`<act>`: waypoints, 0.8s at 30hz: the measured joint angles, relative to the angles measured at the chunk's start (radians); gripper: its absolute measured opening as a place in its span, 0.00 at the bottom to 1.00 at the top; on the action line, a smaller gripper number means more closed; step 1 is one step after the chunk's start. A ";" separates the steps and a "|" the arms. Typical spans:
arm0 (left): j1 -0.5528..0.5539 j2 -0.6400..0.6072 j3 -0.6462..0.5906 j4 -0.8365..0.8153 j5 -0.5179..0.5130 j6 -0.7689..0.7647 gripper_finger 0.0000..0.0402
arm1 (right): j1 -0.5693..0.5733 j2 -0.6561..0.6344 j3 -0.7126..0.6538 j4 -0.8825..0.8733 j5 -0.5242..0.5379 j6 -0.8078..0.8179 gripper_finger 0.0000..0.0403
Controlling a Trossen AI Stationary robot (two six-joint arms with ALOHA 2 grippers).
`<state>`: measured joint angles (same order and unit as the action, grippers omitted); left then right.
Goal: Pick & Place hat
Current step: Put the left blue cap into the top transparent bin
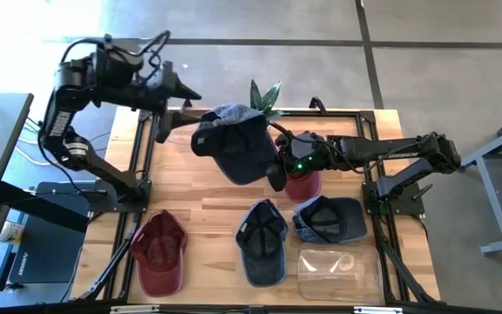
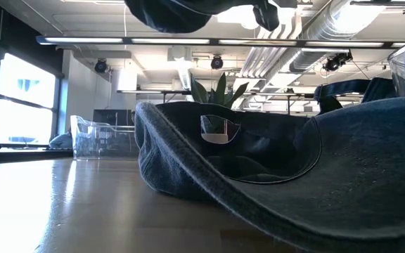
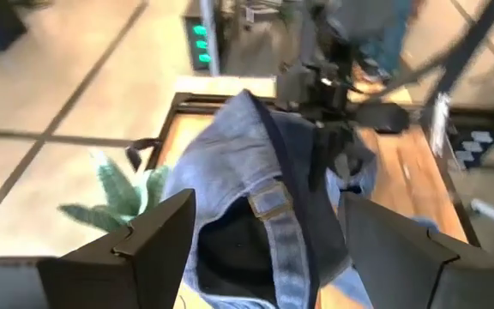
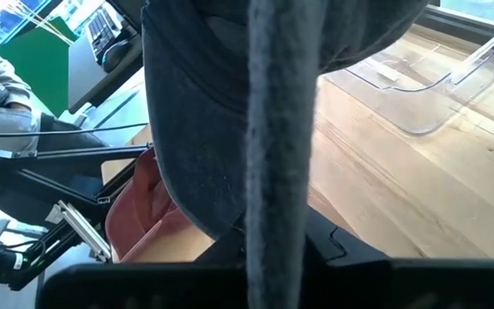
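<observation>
A dark blue hat (image 1: pixel 238 144) is held in the air over the middle of the table and shows at the top of the low view (image 2: pixel 167 13). My right gripper (image 1: pixel 277 173) comes in from the table's right and is shut on the hat's right edge. My left gripper (image 1: pixel 194 112) reaches in from the far left and is open. In its wrist view its fingers (image 3: pixel 161 232) stand on either side of the hat's back strap (image 3: pixel 273 206); whether they touch it, I cannot tell. My right gripper pinches the hat's edge on the side away from the back strap (image 1: pixel 271 164), coming level from the table's right. In its wrist view a grey strip of the hat (image 4: pixel 281 129) runs up from between the fingers. The hat is lifted clear of the table.
On the near half of the table lie a red hat (image 1: pixel 159 253), a dark blue hat (image 1: pixel 262 240), a denim hat (image 1: pixel 329 218) and a clear plastic container (image 1: pixel 338 270). Something red (image 1: pixel 303 186) sits under my right gripper. A plant (image 1: pixel 264 96) stands at the far edge.
</observation>
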<state>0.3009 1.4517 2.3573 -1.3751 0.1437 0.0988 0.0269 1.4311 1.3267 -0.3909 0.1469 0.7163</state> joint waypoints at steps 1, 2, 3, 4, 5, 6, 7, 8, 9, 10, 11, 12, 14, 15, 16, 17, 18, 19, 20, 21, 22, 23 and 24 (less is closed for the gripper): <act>0.000 0.000 0.000 -0.007 0.000 -0.026 0.68 | 0.000 0.000 0.000 0.000 -0.002 0.000 0.04; 0.000 0.002 -0.001 -0.019 0.005 -0.043 0.66 | 0.000 0.000 0.000 0.001 -0.003 -0.001 0.04; 0.000 0.004 -0.002 -0.033 0.008 -0.050 0.63 | 0.000 0.000 0.000 0.004 -0.003 -0.001 0.04; 0.000 0.005 -0.003 -0.045 0.013 -0.052 0.59 | 0.000 0.000 0.000 0.006 -0.004 -0.002 0.03; 0.000 0.008 -0.004 -0.058 0.022 -0.052 0.54 | 0.000 0.000 0.000 0.009 -0.004 -0.003 0.02; -0.001 0.014 -0.012 -0.062 0.033 -0.056 0.49 | 0.000 0.000 0.000 0.014 -0.004 -0.008 0.02; 0.000 0.024 -0.029 -0.062 0.048 -0.064 0.42 | 0.000 0.000 0.000 0.021 -0.005 -0.013 0.02; 0.000 0.031 -0.051 -0.064 0.067 -0.076 0.36 | 0.000 0.000 0.000 0.031 -0.009 -0.016 0.02; 0.000 0.037 -0.078 -0.062 0.082 -0.083 0.29 | 0.001 0.000 0.000 0.042 -0.019 -0.018 0.02; 0.000 0.044 -0.109 -0.051 0.084 -0.086 0.22 | 0.002 0.000 0.000 0.057 -0.027 -0.018 0.03; 0.000 0.054 -0.147 -0.029 0.083 -0.088 0.15 | 0.002 0.000 0.000 0.072 -0.037 -0.018 0.04; 0.000 0.064 -0.188 0.009 0.085 -0.089 0.09 | 0.004 0.000 0.000 0.088 -0.049 -0.018 0.04; 0.000 0.075 -0.271 0.104 0.098 -0.112 0.03 | 0.012 0.000 0.000 0.110 -0.057 -0.018 0.04; 0.000 0.077 -0.309 0.175 0.098 -0.130 0.03 | 0.017 0.000 0.000 0.114 -0.061 -0.018 0.03; 0.000 0.077 -0.343 0.243 0.086 -0.149 0.05 | 0.022 0.000 0.000 0.118 -0.065 -0.017 0.02; 0.000 0.078 -0.375 0.279 0.065 -0.158 0.06 | 0.029 0.000 0.000 0.117 -0.077 -0.018 0.02; 0.000 0.081 -0.401 0.296 0.032 -0.163 0.07 | 0.035 0.000 0.000 0.114 -0.087 -0.017 0.02; 0.000 0.083 -0.425 0.318 0.000 -0.160 0.08 | 0.041 0.000 0.000 0.110 -0.093 -0.017 0.02; 0.000 0.089 -0.440 0.336 -0.027 -0.159 0.08 | 0.048 0.000 0.000 0.104 -0.093 -0.011 0.02; 0.000 0.101 -0.448 0.349 -0.037 -0.159 0.08 | 0.054 0.000 0.000 0.099 -0.086 0.003 0.02; 0.000 0.114 -0.451 0.355 -0.026 -0.165 0.07 | 0.057 0.000 0.000 0.092 -0.075 0.022 0.03; 0.000 0.121 -0.450 0.351 0.003 -0.184 0.07 | 0.059 0.000 0.000 0.083 -0.063 0.045 0.04; 0.000 0.127 -0.446 0.337 0.047 -0.211 0.07 | 0.060 0.000 0.000 0.076 -0.048 0.066 0.04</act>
<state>0.3013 1.5787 1.9117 -1.0384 0.1904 -0.1127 0.0872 1.4315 1.3270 -0.3150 0.0987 0.7824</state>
